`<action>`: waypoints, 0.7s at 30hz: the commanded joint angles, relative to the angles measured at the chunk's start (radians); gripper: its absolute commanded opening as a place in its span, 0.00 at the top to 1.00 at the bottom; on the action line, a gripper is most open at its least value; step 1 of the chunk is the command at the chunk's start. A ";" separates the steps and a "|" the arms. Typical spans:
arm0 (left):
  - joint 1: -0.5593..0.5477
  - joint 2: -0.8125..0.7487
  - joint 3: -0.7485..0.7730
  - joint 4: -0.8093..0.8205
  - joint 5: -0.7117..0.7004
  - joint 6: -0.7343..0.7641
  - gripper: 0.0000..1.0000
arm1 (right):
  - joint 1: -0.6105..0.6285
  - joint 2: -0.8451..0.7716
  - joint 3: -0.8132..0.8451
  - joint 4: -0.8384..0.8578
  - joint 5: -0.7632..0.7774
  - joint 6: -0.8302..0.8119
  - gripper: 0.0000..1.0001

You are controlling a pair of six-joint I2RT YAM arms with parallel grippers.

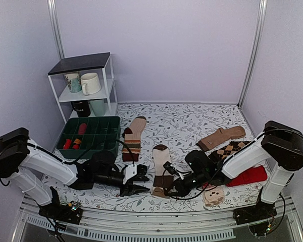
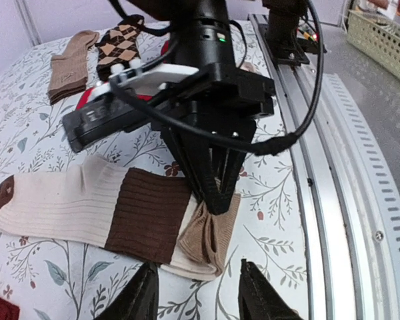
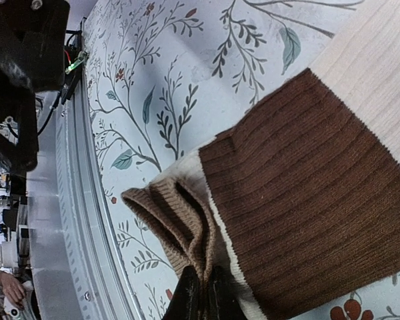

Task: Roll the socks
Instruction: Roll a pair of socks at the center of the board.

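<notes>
One cream-white sock with a dark brown toe, a wide brown band and a tan cuff lies flat at the front middle of the table. My right gripper is shut on its tan cuff, pinching a fold of it, next to the brown band. In the left wrist view the sock stretches left, with the cuff bunched under the right gripper's fingers. My left gripper is open and empty, just short of the cuff; it sits left of the sock in the top view.
A tan striped sock lies behind. A green tray with rolled red socks and a white shelf with mugs stand at the back left. A brown sock, an argyle sock and red socks lie to the right. The metal rail runs along the front edge.
</notes>
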 commanded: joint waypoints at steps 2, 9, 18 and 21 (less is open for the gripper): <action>-0.042 0.062 0.071 -0.037 0.040 0.129 0.57 | -0.017 0.088 0.035 -0.242 -0.087 0.051 1.00; -0.075 0.138 0.125 -0.081 0.055 0.168 0.57 | -0.047 0.118 0.055 -0.288 -0.115 0.082 1.00; -0.088 0.226 0.144 -0.048 0.011 0.148 0.58 | -0.064 0.134 0.054 -0.306 -0.136 0.095 1.00; -0.090 0.246 0.139 -0.008 -0.020 0.145 0.58 | -0.064 0.136 0.053 -0.308 -0.137 0.095 1.00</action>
